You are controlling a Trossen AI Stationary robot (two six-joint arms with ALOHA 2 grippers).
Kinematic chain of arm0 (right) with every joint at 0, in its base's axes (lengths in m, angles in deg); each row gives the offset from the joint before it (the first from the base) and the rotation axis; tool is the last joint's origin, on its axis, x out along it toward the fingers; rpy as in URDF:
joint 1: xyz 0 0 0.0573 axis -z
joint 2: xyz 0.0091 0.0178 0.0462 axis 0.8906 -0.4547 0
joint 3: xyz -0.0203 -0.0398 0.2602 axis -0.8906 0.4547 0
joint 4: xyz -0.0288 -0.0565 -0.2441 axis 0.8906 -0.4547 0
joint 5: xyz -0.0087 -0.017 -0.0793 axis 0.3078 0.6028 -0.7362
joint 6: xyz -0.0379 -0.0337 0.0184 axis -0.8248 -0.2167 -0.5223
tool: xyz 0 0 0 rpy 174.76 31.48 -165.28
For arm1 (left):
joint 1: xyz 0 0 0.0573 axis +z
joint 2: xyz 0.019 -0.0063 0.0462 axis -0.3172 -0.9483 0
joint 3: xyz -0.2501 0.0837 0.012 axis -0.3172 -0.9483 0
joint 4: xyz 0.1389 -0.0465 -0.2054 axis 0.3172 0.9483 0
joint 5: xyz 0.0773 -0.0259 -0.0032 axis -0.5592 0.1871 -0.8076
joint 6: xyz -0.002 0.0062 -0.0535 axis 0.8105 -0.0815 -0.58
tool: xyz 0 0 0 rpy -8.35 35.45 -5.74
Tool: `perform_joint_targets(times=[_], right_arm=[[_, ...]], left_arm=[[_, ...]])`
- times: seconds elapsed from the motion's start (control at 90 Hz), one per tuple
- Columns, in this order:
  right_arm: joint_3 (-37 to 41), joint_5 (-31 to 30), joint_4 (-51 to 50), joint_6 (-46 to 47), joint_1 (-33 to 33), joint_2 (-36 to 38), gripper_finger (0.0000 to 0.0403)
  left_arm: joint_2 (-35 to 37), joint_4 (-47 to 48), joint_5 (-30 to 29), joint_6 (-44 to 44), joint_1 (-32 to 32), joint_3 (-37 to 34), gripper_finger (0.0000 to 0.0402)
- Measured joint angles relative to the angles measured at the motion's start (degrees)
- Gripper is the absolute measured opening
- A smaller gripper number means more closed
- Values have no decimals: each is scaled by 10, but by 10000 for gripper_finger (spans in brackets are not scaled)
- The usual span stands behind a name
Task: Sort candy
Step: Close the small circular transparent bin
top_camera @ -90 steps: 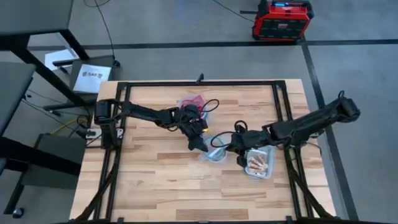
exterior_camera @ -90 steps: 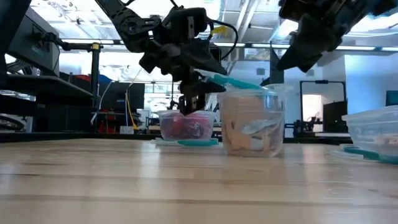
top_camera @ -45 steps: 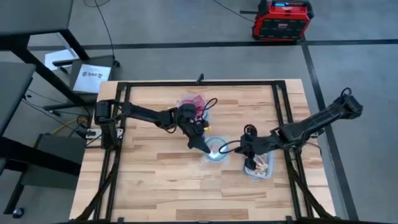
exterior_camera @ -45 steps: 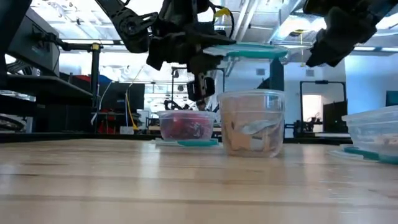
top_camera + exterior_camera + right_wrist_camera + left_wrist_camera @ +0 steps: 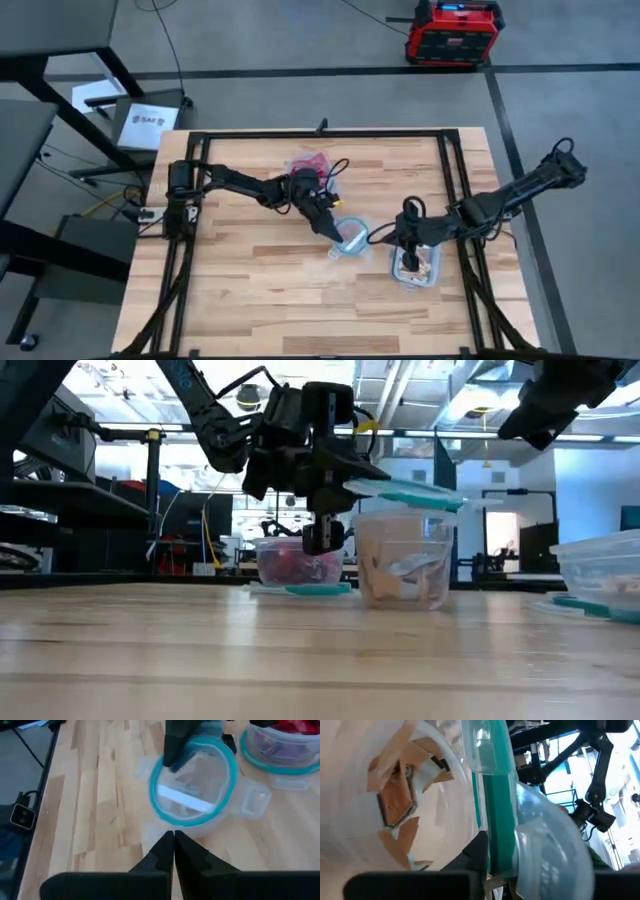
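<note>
A clear round bowl [image 5: 405, 570] with whitish and orange candy [image 5: 395, 785] stands mid-table. Just over it my left gripper [image 5: 333, 232] is shut on its clear, teal-rimmed lid [image 5: 405, 493]. A second round bowl [image 5: 312, 162] with red and purple candy [image 5: 297, 565] rests on its lid farther back. My right gripper [image 5: 173, 845] is shut, with nothing between its fingers. It hovers over the clear rectangular tub [image 5: 415, 262], which holds orange candy, to the right of the middle bowl. My left gripper pinches the lid's teal rim [image 5: 495, 855] between its two fingers, at the lid's left edge. The fingers [image 5: 325, 538] point sideways. The lid is tilted, its held side higher and its right end [image 5: 455, 503] just over the bowl's rim; whether it touches the rim I cannot tell.
A black frame [image 5: 455, 170] runs around the wooden table top. Bare wood [image 5: 250, 290] lies at the near left. A red case [image 5: 455, 32] stands on the floor beyond the far edge.
My left gripper raised the lid level and clear above the middle bowl, then brought it back down, tilted, close over the rim. My right gripper drew away from that bowl toward the table's right edge and now hangs over the tub.
</note>
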Motion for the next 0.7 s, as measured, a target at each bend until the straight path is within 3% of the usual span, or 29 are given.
perform_joint_targets(times=[0.356, 0.533, 0.7], right_arm=[[0, -8, 0, 10, -3, 0, 0], [3, -8, 10, 11, -3, 0, 0], [14, -8, 26, 12, -3, -5, 0]], left_arm=[[0, 17, -18, 42, 2, 0, 51], [0, 18, -20, 63, 4, 0, 79], [0, 24, 15, 80, 16, 0, 104]])
